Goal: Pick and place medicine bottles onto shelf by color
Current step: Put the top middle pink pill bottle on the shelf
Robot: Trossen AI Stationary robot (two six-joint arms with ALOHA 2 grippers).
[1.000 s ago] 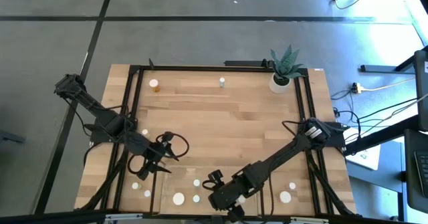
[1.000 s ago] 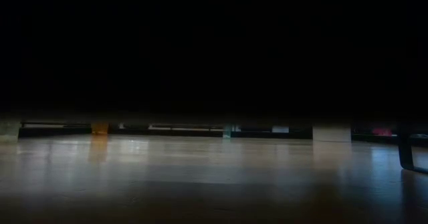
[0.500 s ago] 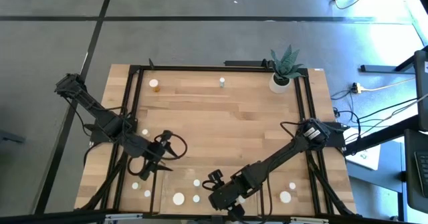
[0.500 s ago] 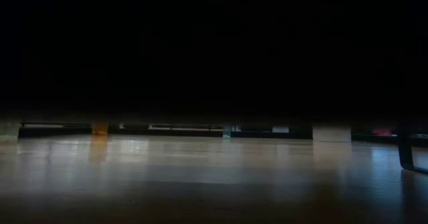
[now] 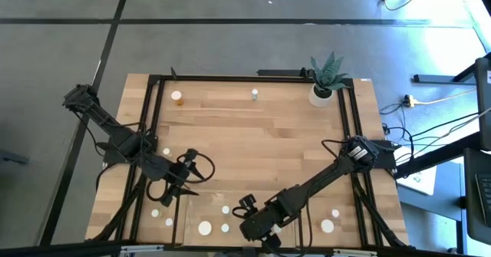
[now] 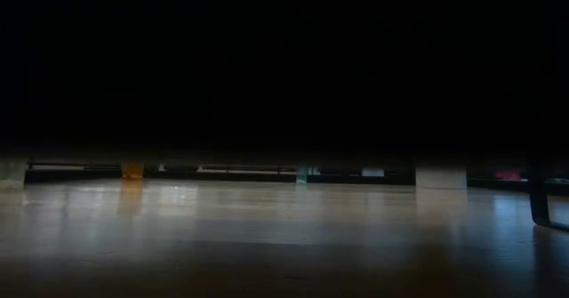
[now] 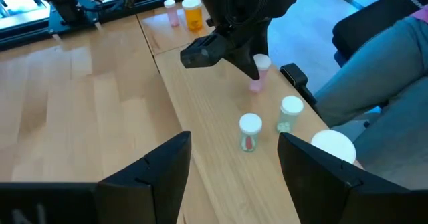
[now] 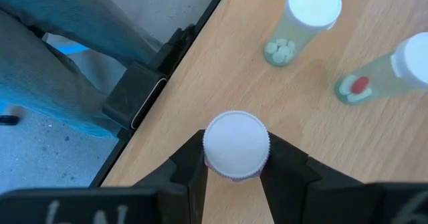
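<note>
Roughly a dozen white-capped bottles (image 5: 205, 228) — one potted plant (image 5: 325, 79) — two arms.

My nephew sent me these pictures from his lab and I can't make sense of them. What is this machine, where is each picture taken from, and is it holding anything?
It is a robot with two dark arms at a wooden table. One picture looks straight down from above; one, very dark, looks level across the tabletop; two come from cameras on the arms' wrists. Small white-capped medicine bottles stand near the table's front edge, two more at the far edge beside a potted plant. The right gripper is closed around a white-capped bottle, which shows a pinkish body in the left wrist picture. The left gripper is open and holds nothing. Someone's trouser legs show beside the table.
</note>
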